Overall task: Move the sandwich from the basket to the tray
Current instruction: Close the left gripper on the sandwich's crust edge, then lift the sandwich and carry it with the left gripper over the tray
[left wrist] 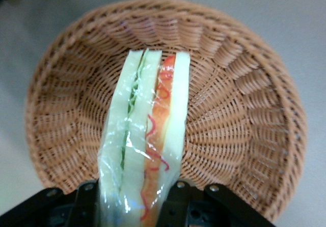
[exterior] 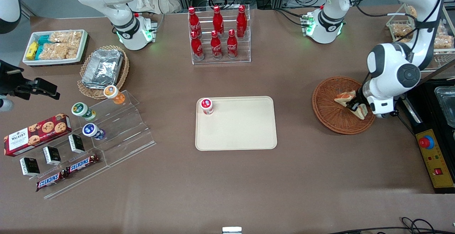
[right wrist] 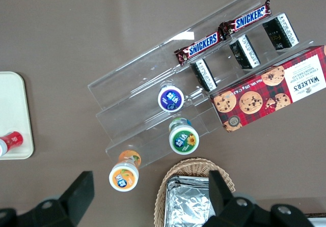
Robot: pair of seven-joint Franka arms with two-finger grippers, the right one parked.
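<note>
The sandwich (exterior: 350, 99) is a plastic-wrapped wedge of white bread with orange-red and green filling, in the round reddish-brown wicker basket (exterior: 328, 109) toward the working arm's end of the table. My left gripper (exterior: 356, 105) is over the basket, shut on the sandwich's middle. In the left wrist view the sandwich (left wrist: 147, 135) stands on edge between the black fingers (left wrist: 178, 201) over the basket (left wrist: 244, 115). The cream-beige tray (exterior: 241, 131) lies at the table's middle.
A small red-lidded cup (exterior: 207, 106) stands in a corner of the tray. A clear rack of red cola bottles (exterior: 218, 33) stands farther from the front camera. Snack shelves (exterior: 106, 134), a tan basket with foil trays (exterior: 103, 69) and a white bin (exterior: 55, 45) lie toward the parked arm's end.
</note>
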